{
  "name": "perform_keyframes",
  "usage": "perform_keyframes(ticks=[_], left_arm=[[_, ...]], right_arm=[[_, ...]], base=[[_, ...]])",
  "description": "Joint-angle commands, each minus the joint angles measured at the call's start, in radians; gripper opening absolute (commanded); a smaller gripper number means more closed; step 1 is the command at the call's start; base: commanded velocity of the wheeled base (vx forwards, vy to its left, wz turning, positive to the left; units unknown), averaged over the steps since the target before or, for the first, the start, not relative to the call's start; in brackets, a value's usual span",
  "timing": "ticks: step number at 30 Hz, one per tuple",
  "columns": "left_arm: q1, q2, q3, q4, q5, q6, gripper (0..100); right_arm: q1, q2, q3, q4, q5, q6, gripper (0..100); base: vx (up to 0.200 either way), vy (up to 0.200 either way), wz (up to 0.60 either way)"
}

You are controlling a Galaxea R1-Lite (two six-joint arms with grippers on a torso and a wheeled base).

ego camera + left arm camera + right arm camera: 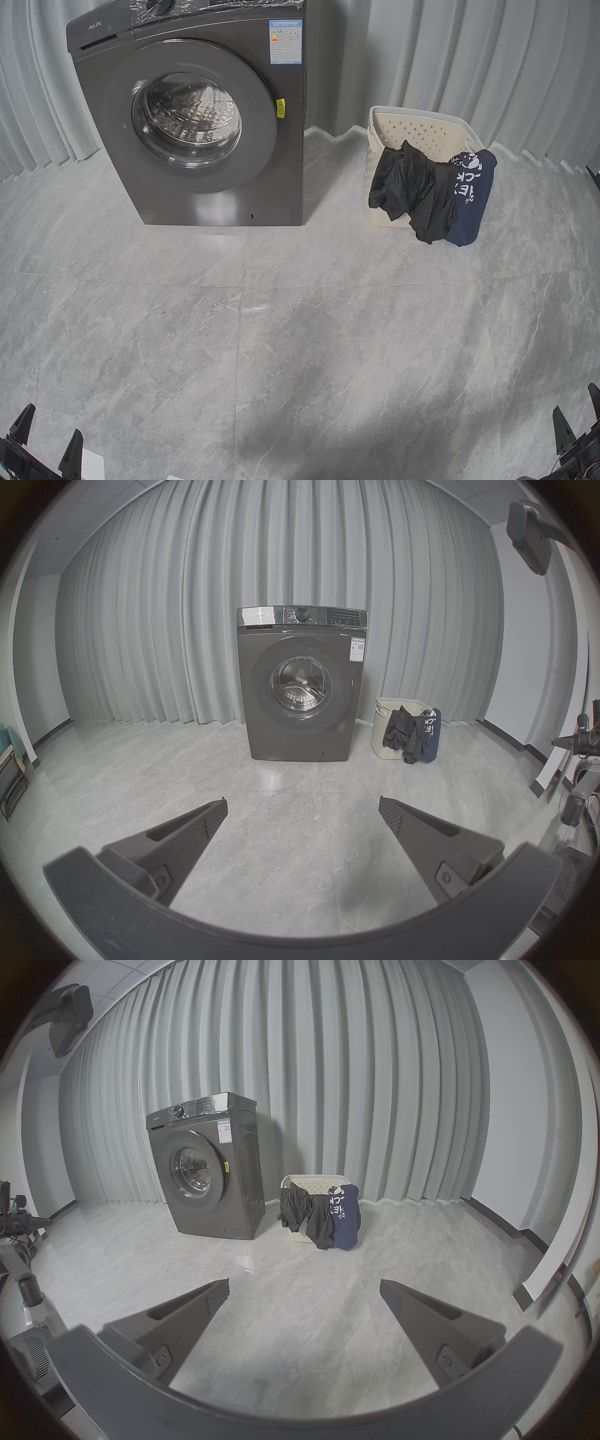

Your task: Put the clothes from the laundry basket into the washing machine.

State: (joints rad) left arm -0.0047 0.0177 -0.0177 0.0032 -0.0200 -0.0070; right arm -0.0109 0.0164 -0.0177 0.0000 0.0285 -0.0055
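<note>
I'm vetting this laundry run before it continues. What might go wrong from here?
1. The washer door is shut; clothes picked up first would have nowhere to go until it is opened.
2. The black garment and the navy garment overlap, draped over the basket rim; pulling one may drag the other out or tip the basket.

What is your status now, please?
Left gripper open, right gripper open, both empty. Clothes draped over laundry basket rim. Washing machine door shut.
</note>
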Motion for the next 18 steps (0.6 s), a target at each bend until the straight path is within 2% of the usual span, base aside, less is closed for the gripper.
perform_keyframes(ticks=[1, 18], left_arm=[[0.000, -0.010, 0.015, 0.000, -0.001, 0.002, 100], [0.000, -0.010, 0.015, 0.000, -0.001, -0.008, 100]], right_arm=[[0.000, -0.003, 0.018, 0.000, 0.001, -0.001, 100], [0.000, -0.003, 0.016, 0.000, -0.001, 0.001, 100]], base=[[0.200, 0.000, 0.00], [0.200, 0.000, 0.00]])
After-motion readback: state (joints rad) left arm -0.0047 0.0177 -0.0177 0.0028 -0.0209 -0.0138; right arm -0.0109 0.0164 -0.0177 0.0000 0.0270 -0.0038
